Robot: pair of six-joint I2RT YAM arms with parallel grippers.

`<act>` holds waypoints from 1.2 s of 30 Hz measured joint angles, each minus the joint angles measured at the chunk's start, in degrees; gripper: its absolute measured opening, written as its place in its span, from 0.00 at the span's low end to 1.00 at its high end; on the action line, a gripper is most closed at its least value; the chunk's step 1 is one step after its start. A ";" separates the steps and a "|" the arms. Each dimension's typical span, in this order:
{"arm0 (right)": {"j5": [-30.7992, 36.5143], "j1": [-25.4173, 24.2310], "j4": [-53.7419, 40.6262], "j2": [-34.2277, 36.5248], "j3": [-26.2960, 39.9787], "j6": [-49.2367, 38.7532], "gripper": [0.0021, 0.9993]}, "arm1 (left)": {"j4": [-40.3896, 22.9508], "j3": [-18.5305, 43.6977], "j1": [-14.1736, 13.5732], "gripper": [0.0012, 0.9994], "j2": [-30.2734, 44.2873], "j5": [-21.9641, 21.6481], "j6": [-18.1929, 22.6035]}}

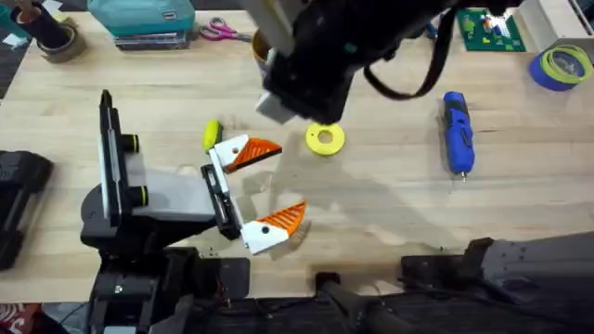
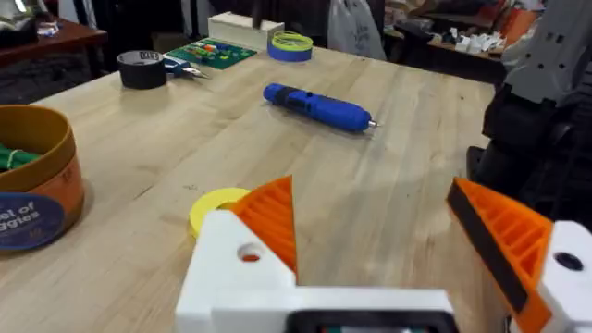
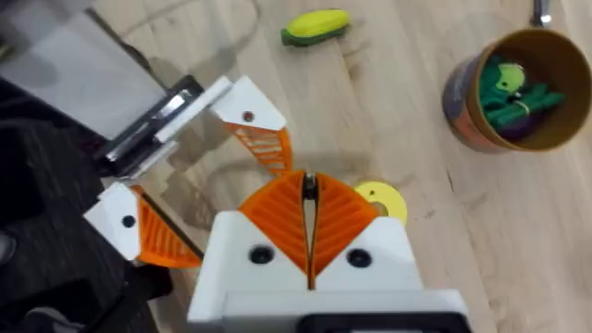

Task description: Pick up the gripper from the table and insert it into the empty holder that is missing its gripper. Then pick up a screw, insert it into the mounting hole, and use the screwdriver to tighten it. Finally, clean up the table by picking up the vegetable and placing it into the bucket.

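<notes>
My right pincer (image 3: 309, 222) pinches a small screw (image 3: 310, 188) above the table (image 1: 390, 195).
My left pincer (image 1: 264, 186) lies spread mid-table (both orange tips on); blue screwdriver (image 1: 458, 131) toward the right edge.

Blue screwdriver (image 1: 458, 132) on the table (image 1: 390, 199), yellow disc (image 1: 325, 139) beside what seems the blurred right arm (image 1: 320, 56).

A flat yellow ring (image 1: 325, 139) lies on the pale wood bench (image 1: 390, 204), near its middle. Along the far edge sit a teal case (image 1: 141, 17), pink-handled scissors (image 1: 221, 32), a green circuit board (image 1: 490, 30) and a blue tape roll (image 1: 561, 67) with a yellow-green one nested in it. A roll of black tape (image 2: 141, 69) rests beside the circuit board, and a brown tape roll (image 1: 56, 42) sits at the far left corner.
</notes>
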 joint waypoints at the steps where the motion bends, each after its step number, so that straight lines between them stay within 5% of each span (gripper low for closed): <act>1: 0.02 0.63 0.05 0.00 0.00 0.00 0.00 | 0.00 0.00 0.00 0.99 0.00 0.00 0.00; 36: -3.26 5.30 3.90 9.30 0.02 -0.41 0.00 | 0.00 0.00 0.00 0.99 0.00 0.00 0.02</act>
